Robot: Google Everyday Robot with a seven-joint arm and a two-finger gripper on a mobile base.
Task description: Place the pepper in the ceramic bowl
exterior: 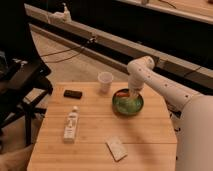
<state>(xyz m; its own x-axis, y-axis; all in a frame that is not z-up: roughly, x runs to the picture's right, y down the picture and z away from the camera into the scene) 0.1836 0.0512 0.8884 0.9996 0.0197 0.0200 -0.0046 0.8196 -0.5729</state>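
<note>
The green ceramic bowl (127, 105) sits on the right side of the wooden table (95, 135). The small orange-red pepper (121, 93) shows at the bowl's far rim, just left of the gripper. My gripper (133, 95) hangs down from the white arm (150, 75) over the bowl's far edge. I cannot tell whether the pepper is held or rests on the bowl.
A small white cup (105, 82) stands left of the bowl. A flat black rectangular object (73, 93) lies at the table's far left. A white bottle (71, 124) lies on its side, and a white flat pack (117, 148) lies near the front. A black chair (20, 85) stands left of the table.
</note>
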